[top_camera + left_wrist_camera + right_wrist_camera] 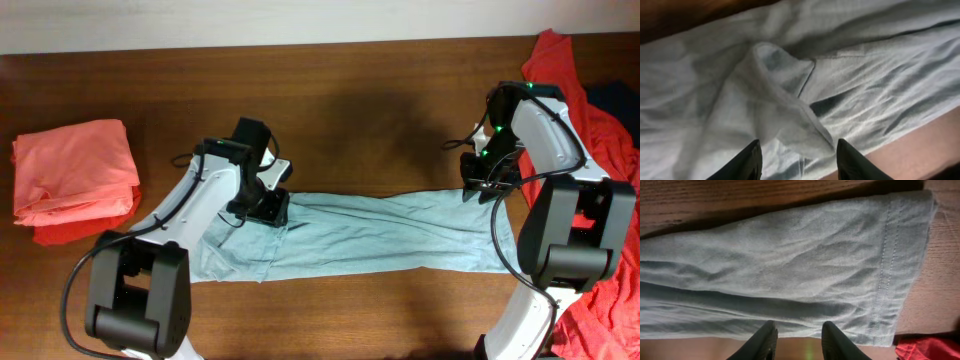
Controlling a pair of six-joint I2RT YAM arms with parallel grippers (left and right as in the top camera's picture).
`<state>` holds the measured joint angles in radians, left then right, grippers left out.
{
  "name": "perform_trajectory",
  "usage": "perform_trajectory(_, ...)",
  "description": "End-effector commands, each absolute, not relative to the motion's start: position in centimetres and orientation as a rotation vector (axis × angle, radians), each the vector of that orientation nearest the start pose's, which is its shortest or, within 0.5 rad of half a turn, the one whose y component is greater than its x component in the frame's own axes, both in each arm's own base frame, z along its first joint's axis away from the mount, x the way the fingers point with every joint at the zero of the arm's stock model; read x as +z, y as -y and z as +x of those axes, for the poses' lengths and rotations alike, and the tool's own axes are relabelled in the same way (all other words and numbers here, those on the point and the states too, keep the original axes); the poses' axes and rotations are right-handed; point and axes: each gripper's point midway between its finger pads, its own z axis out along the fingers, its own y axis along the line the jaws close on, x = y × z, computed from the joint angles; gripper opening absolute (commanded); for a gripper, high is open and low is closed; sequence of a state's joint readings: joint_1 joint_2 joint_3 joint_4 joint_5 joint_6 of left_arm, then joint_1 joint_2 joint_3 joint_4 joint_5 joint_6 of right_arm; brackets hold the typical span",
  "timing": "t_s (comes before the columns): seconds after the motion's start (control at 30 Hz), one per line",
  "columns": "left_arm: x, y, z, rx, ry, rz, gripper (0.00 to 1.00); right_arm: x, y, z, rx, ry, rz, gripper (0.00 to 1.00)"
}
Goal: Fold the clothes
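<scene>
My left gripper (797,146) and right gripper (798,326) hang parted above the T-shirt (380,235); grabbing 1 layer would skew the fold.

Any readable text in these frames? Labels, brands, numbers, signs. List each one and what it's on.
None can be read.
Pale grey-blue T-shirt: plain fabric and hem stitching, no print or tag in any view.
Folded salmon-pink garment: plain.
Red garment: plain.
Arm housings: no legible marking; only green lights.
</scene>
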<state>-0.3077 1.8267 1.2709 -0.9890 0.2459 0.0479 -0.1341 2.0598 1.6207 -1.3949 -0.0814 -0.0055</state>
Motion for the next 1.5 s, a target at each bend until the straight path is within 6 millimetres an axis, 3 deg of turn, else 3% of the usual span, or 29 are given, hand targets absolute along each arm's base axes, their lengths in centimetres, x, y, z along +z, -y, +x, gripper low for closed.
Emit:
perform_trajectory(0.0,4.1,14.5,29.8,-0.371,-3.071,0.58,0.48,7.3,2.8,33.3,0.182,-3.339,0.216,0.35)
perform_trajectory(0.07,4.0,14.8,29.8,-0.372,-3.063,0.594,0.48,7.3,2.8,33.3,0.182,-3.339,0.216,0.35)
perform_trajectory(0.23,4.0,15.3,29.6,-0.373,-3.056,0.617,0.31,7.3,2.8,33.3,0.182,-3.339,0.216,0.35)
perform_trajectory(0.37,4.0,15.4,29.5,-0.376,-3.059,0.619,0.02,7.3,2.8,33.3,0.182,-3.339,0.216,0.35)
perform_trajectory(0.4,4.0,15.4,29.4,-0.38,-3.063,0.622,0.01,7.3,2.8,33.3,0.182,-3.339,0.216,0.35)
perform_trajectory(0.5,4.1,16.4,28.4,-0.414,-3.074,0.67,0.01,7.3,2.8,33.3,0.182,-3.339,0.216,0.35)
perform_trajectory(0.6,4.4,20.0,26.1,-0.497,-3.008,0.937,0.01,7.3,2.8,33.3,0.182,-3.339,0.216,0.35)
perform_trajectory(0.73,4.2,22.2,24.1,-0.441,-2.941,1.162,0.01,7.3,2.8,33.3,0.182,-3.34,0.216,0.35)
perform_trajectory(0.77,4.0,22.3,23.8,-0.368,-2.927,1.206,0.14,7.3,2.8,33.2,0.182,-3.341,0.216,0.35)
perform_trajectory(0.8,3.9,22.3,23.7,-0.338,-2.922,1.227,0.2,7.3,2.8,33.2,0.182,-3.341,0.216,0.35)
perform_trajectory(0.87,3.9,22.4,23.2,-0.296,-2.915,1.263,0.26,7.3,2.9,33.2,0.176,-3.341,0.21,0.35)
perform_trajectory(1.1,3.8,20.5,23.9,-0.232,-2.967,1.204,0.24,8.9,5.1,33.2,0.202,-3.27,0.33,0.39)
perform_trajectory(1.27,3.7,17.3,26.6,-0.183,-3.045,0.921,0.14,11.0,8.0,32.6,0.314,-3.169,0.508,0.4)
perform_trajectory(1.37,3.7,15.6,28.3,-0.19,-3.079,0.696,0.09,10.9,9.0,31.9,0.335,-3.167,0.577,0.4)
perform_trajectory(1.47,3.7,14.1,29.1,-0.191,-3.102,0.579,0.09,10.6,9.3,31.1,0.347,-3.184,0.601,0.4)
